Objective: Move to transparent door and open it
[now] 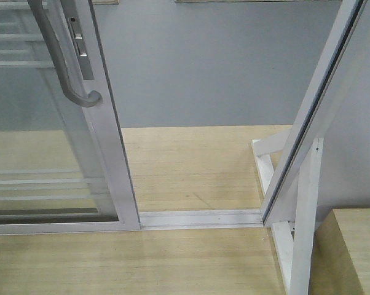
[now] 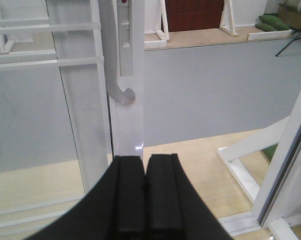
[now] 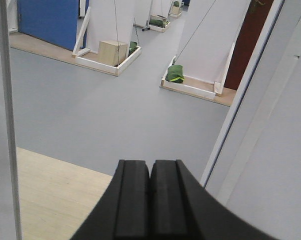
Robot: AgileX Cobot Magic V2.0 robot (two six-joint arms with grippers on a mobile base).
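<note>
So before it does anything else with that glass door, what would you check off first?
1. The transparent door is slid aside from the frame post, leaving a gap: ok.
2. The floor track in the gap carries no visible obstacle: ok.
3. The grey handle is free, nothing gripping it: ok.
4. The left gripper is shut and empty, facing the door's edge: ok.
5. The right gripper is shut and empty, pointing through the gap: ok.
6. Whether the gap is wide enough for the base to pass: cannot tell.
</note>
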